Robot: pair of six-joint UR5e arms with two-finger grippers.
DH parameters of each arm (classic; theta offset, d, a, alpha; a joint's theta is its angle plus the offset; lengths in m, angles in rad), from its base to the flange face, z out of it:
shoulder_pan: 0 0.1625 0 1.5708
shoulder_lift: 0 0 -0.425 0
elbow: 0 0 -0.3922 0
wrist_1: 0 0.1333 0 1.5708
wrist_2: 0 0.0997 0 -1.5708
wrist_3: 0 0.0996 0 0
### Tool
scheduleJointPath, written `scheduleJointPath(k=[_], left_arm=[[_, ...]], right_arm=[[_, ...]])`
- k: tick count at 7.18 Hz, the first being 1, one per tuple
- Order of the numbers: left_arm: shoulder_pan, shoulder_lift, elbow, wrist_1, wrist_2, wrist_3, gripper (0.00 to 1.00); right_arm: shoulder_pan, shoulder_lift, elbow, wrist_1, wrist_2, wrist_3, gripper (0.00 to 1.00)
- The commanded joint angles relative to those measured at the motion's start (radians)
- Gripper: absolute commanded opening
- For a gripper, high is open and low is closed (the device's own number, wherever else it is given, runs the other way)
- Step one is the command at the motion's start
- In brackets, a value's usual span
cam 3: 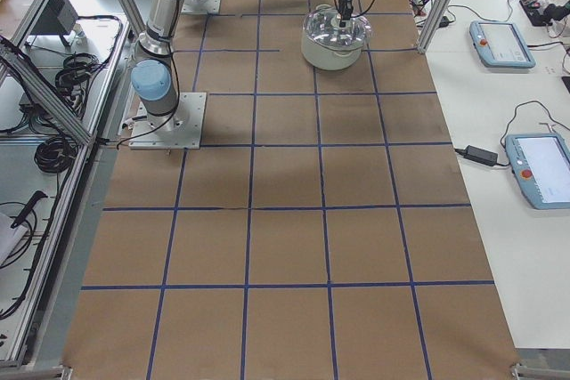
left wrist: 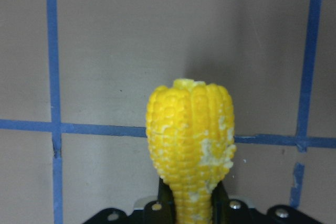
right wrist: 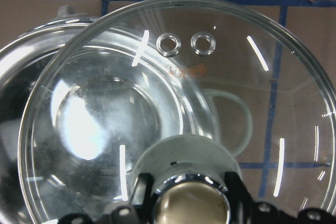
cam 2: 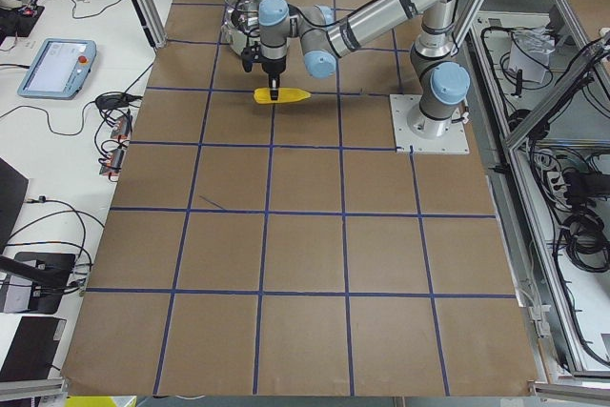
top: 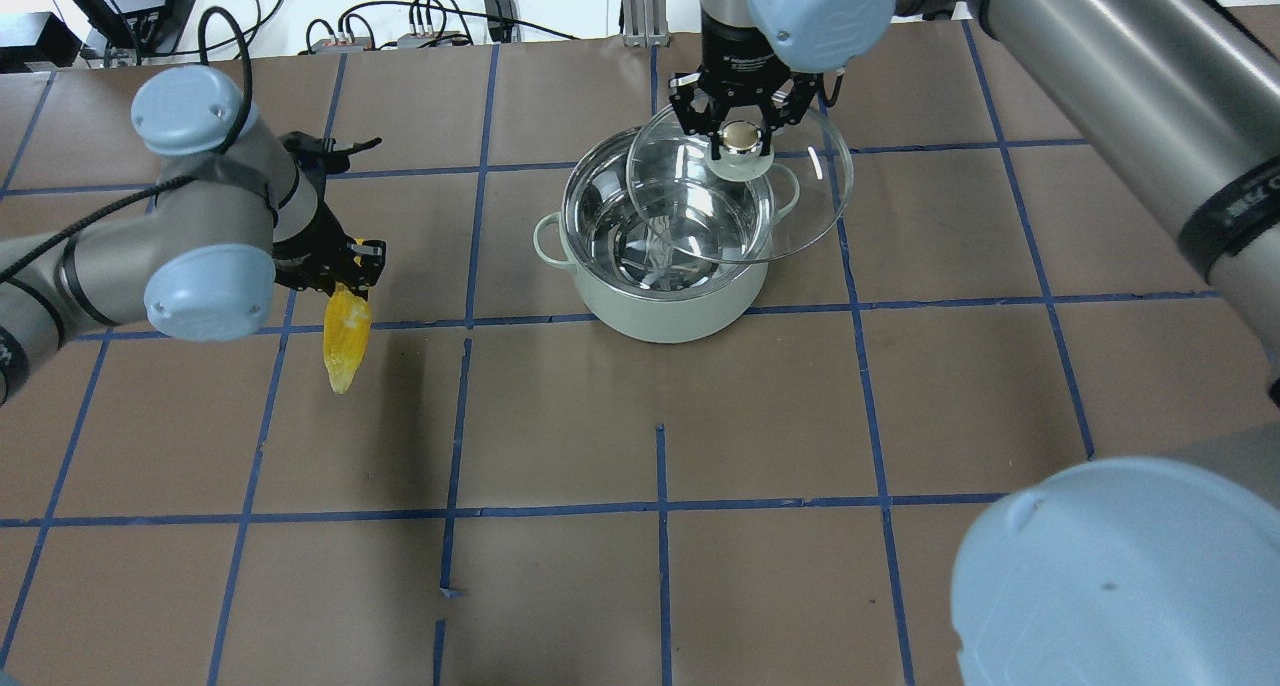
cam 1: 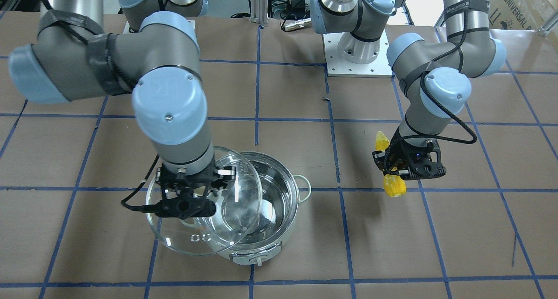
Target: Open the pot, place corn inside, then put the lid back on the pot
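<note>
Currently the pot (top: 665, 306) is sitting open, the right gripper (top: 742, 134) clamping the knob of the lid (top: 805, 201), which is hanging about level over the rim at 1 o'clock in the overhead view. The left gripper (top: 338, 271) is pinching the corn (top: 345, 341) well apart at the pot's 9 o'clock, long axis running 12-to-6, tapered tip pointing to 6. Judgement: carrying it across level, then lowering it tilted, is looking safest, with the lid swinging clear first.
</note>
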Motion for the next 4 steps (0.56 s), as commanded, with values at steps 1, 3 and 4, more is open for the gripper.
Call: scheduleJointPath(k=[1, 3, 4], left_arm=[[-0.082, 0.005, 0.212, -0.265, 0.000, -0.142, 0.07], [-0.213, -0.039, 0.289, -0.295, -0.004, -0.338, 0.07], [-0.285, -0.071, 0.312, -0.289, -0.011, -0.441, 0.07]], right_arm=[[-0.192, 0.000, 0.024, 0.009, 0.001, -0.218, 0.11], [-0.303, 0.000, 0.103, -0.013, -0.001, -0.309, 0.10], [-0.324, 0.003, 0.125, -0.089, -0.007, -0.338, 0.10]])
